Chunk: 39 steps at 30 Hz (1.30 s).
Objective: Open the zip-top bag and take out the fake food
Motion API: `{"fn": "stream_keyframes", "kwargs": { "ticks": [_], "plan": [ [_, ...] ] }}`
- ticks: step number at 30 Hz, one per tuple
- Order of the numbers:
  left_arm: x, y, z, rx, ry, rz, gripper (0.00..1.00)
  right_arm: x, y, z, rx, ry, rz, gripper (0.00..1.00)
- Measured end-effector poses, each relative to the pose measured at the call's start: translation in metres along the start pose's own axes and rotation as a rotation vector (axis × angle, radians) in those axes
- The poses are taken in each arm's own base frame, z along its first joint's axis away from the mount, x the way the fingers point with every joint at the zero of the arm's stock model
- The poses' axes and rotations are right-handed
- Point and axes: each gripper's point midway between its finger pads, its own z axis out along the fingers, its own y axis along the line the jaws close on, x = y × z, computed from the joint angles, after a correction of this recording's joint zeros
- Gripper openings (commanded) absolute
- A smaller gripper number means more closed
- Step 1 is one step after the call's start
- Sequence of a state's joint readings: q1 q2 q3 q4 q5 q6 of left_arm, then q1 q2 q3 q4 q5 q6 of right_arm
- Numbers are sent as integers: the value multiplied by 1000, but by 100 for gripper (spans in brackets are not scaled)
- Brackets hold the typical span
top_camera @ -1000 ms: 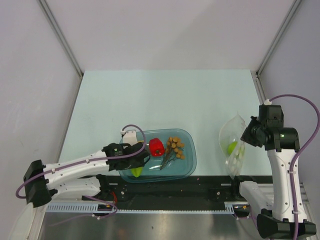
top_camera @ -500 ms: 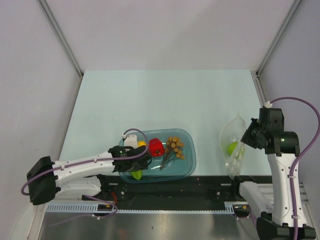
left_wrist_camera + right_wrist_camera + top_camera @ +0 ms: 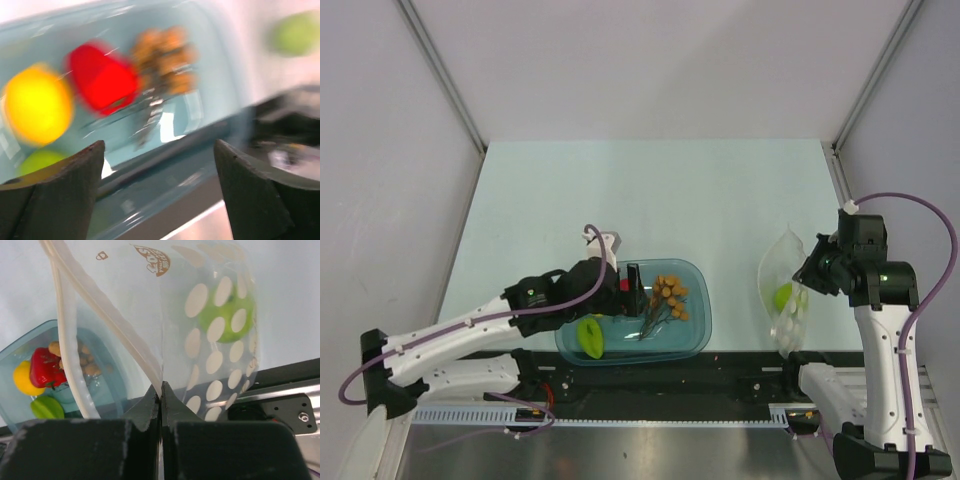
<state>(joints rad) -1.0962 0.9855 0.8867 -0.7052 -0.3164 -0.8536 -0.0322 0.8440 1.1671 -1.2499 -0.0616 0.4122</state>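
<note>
Task looks mostly done, not finished. The teal tub [image 3: 708, 320] sits by the table's [image 3: 620, 200] near edge, a bit left of centre, w/ four toy pieces in it: red piece [image 3: 44, 367], yellow fruit [image 3: 22, 377], yellow-green piece [image 3: 589, 337] at the tub's near-left corner, and the orange-brown bunch [image 3: 670, 292] in its right half; all of these are out of the bag.

The zip-top bag [image 3: 125, 290] is over by the table's near-right corner, its lower end past the near edge; the mouth looks parted, zip strips apart, facing the tub; so the opening step reads as done. One green fruit [image 3: 227, 315] is inside, seen thru the dotted plastic, approx. mid-bag; that's what is left, as far as I can see; can't tell if anything smaller hides in the creases.

Right gripper [image 3: 161, 390] has its jaws pressed together on a fold of the bag's wall, pinching the plastic and holding it up. Left gripper [image 3: 159, 150] hangs over the tub's left half w/ fingers spread wide, nothing between them; its wrist view is blurred.

My guess: the left arm needs to go into the bag mouth for that last fruit.
</note>
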Motion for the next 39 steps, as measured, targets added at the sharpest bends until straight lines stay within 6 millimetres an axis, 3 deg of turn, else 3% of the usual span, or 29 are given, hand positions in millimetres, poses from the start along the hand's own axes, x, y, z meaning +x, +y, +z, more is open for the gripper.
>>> {"fn": "stream_keyframes", "kwargs": {
  "ticks": [1,5,9,10,15,18,22,26,30,33,39],
  "plan": [
    [-8,-15,-4,77,-28,3,84,0,3,0,-14,3,-1,0],
    [-40,-78,-17,330,-100,18,58,2,15,-2,-81,14,-5,0],
    [-72,-157,-14,546,-111,51,47,4,27,-4,-152,18,-13,0],
    [-75,-172,-12,585,-107,57,39,4,29,-5,-162,16,-15,0],
    [-89,-243,5,758,-41,98,28,5,39,-6,-206,21,-15,0],
    [-90,-269,12,821,0,104,24,10,41,-4,-215,33,-20,0],
    [-90,-295,24,880,60,95,17,17,39,-2,-216,43,-10,0],
    [-81,-302,38,884,113,81,8,18,39,-3,-219,41,-2,0],
    [-63,-295,63,825,185,60,0,18,39,-3,-213,39,5,0],
    [-52,-284,79,752,215,52,0,15,39,-5,-206,38,10,0],
    [-53,-275,112,595,210,62,0,11,42,-9,-212,33,23,0]
  ]
}}
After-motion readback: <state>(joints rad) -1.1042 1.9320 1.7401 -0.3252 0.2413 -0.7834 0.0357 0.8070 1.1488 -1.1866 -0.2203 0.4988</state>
